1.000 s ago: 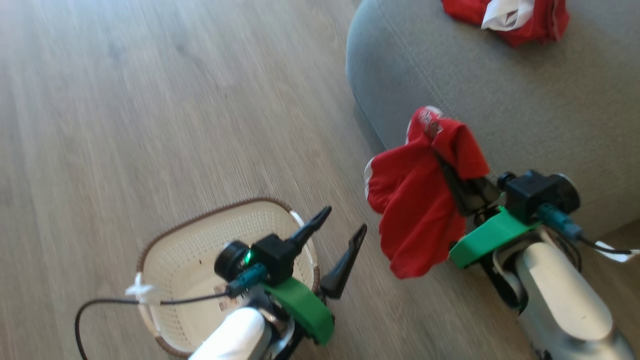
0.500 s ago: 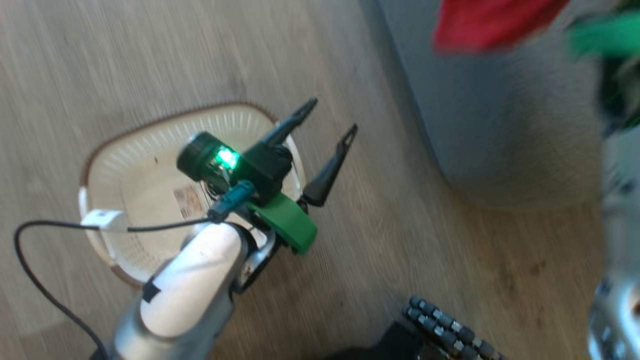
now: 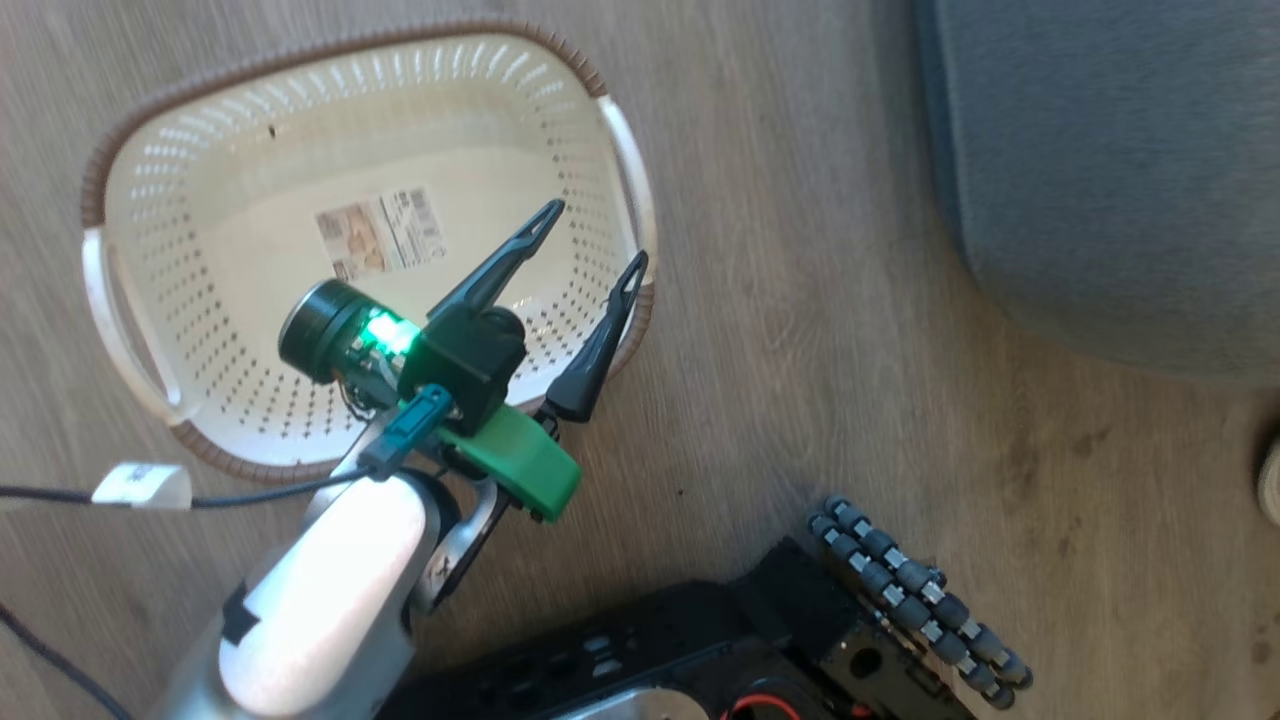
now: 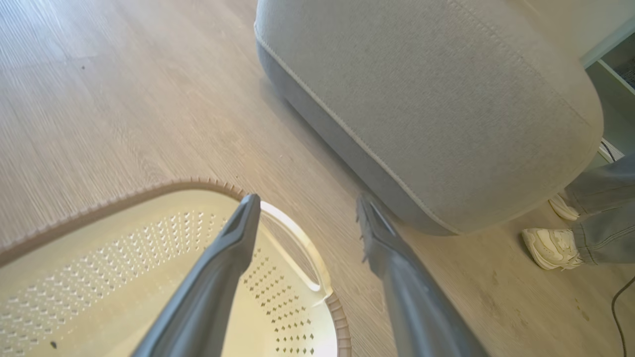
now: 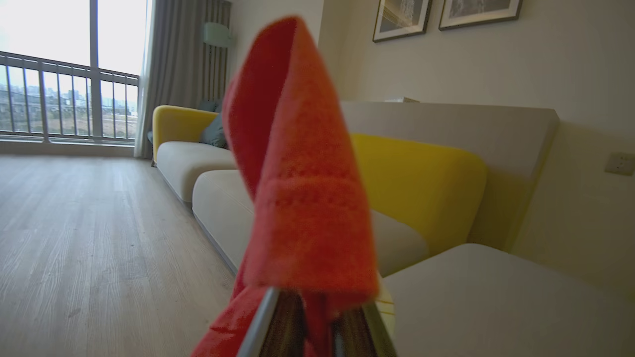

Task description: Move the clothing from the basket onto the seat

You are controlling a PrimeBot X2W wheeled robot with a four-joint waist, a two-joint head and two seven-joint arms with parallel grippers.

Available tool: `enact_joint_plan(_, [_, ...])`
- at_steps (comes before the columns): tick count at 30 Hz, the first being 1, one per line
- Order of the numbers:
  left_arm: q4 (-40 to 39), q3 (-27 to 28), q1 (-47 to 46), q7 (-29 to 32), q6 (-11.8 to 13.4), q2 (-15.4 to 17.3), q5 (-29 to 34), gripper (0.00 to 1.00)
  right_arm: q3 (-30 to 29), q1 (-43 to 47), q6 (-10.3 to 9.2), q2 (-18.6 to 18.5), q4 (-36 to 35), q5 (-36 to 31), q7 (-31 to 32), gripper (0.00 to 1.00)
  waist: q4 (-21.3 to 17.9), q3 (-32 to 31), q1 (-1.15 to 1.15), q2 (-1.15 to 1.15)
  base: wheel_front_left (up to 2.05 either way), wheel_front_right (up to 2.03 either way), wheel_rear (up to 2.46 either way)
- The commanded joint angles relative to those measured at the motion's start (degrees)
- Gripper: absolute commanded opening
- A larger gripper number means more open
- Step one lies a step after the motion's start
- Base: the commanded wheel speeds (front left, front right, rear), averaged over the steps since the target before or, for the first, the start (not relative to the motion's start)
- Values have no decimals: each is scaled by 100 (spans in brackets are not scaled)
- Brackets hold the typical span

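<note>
The cream basket [image 3: 130, 330] stands on the floor with nothing in it but the label sticker [image 3: 380, 232] on its bottom. My left gripper [image 3: 597, 232] hangs open over the basket's near right rim, holding nothing. In the left wrist view its fingertips [image 4: 307, 198] spread above the basket rim [image 4: 149, 191], with the grey seat [image 4: 421, 99] just beyond. A fold of red clothing [image 5: 297, 173] stands up between the fingers of my right gripper [image 5: 312, 302], which is shut on it, level with the seat cushion [image 5: 496, 297]. The seat's corner [image 3: 1100, 150] lies right of the basket.
My dark base with its roller wheel [image 3: 915, 590] fills the lower part of the head view. A person's pale shoes [image 4: 550, 245] and jeans legs stand past the seat's far end. A cable [image 3: 60, 495] trails left. Yellow backrests [image 5: 421, 183] line the sofa.
The head camera has tilted down, so the basket looks larger and higher. The right gripper with the red garment has gone up out of the head view. The left gripper stays open.
</note>
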Motion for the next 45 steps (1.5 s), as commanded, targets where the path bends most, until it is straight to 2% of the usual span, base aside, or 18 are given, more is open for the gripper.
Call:
enact_joint_plan(1, [-275, 131, 176, 30, 50, 68, 26, 100, -287, -26, -2, -226, -10, -135, -23, 0, 129, 291, -1, 0, 0, 0, 0])
enact_joint_plan(5, [-491, 268, 306, 60, 227, 149, -4, 100, -1393, 236, -2, -310, 554, -942, -30, 0, 149, 586, -1, 0, 0, 0, 0])
enact_joint_plan(7, [-602, 367, 377, 76, 332, 210, -16, 100, -1882, 401, -2, -168, 709, -1403, -32, 0, 123, 677, -1, 0, 0, 0, 0])
enact_joint_plan(8, [-653, 410, 417, 88, 374, 244, -27, 100, -2053, 435, -2, -61, 721, -1590, -33, 4, 104, 700, -1, 0, 0, 0, 0])
enact_joint_plan(9, [-700, 446, 458, 102, 410, 285, -29, 100, -2196, 450, -2, 52, 701, -1750, -33, 39, 79, 710, -1, 0, 0, 0, 0])
enact_joint_plan(10, [-743, 478, 500, 116, 439, 329, -30, 100, -2295, 452, -2, 168, 700, -1887, -34, 100, 44, 709, -1, 0, 0, 0, 0])
enact_joint_plan(14, [-899, 581, 644, 206, 543, 493, -32, 100, -2509, 426, -2, 506, 558, -2204, -35, 100, -161, 604, -1, 0, 0, 0, 0])
enact_joint_plan(19, [-944, 589, 701, 247, 552, 543, -70, 100, -2338, 631, -2, 730, 491, -2390, -35, 100, -393, 291, -1, 0, 0, 0, 0])
enact_joint_plan(22, [-865, 547, 697, 225, 502, 503, -139, 100, -2001, 971, -2, 860, 427, -2389, -35, 100, -529, -81, -1, 0, 0, 0, 0])
enact_joint_plan(27, [-530, 532, 746, -9, 427, 308, -383, 100, -964, 1932, -2, 982, 232, -2085, -35, 100, -545, -874, -1, 0, 0, 0, 0])
enact_joint_plan(32, [-79, 638, 912, -480, 417, 41, -696, 100, -32, 3206, -2, 1146, -251, -1275, -35, 100, -273, -1762, -1, 0, 0, 0, 0])
enact_joint_plan(33, [117, 735, 995, -676, 464, -59, -802, 100, 290, 3698, -2, 1217, -523, -975, -35, 100, -135, -2102, -1, 0, 0, 0, 0])
enact_joint_plan(35, [290, 864, 1083, -824, 517, -158, -911, 100, 592, 4124, -2, 1307, -808, -677, -36, 100, 18, -2403, -1, 0, 0, 0, 0])
enact_joint_plan(40, [637, 1160, 1234, -1000, 561, -329, -1051, 100, 1219, 4970, -2, 1406, -1266, -348, -36, 100, 429, -2950, -1, 0, 0, 0, 0])
enact_joint_plan(41, [822, 1289, 1308, -1031, 527, -397, -1059, 100, 1489, 5344, -2, 1479, -1461, -247, -36, 100, 658, -3225, -1, 0, 0, 0, 0])
enact_joint_plan(45, [1028, 1827, 1501, -1043, 385, -620, -1056, 100, 1896, 6012, -2, 1684, -1719, -83, -36, 100, 1109, -3714, -1, 0, 0, 0, 0])
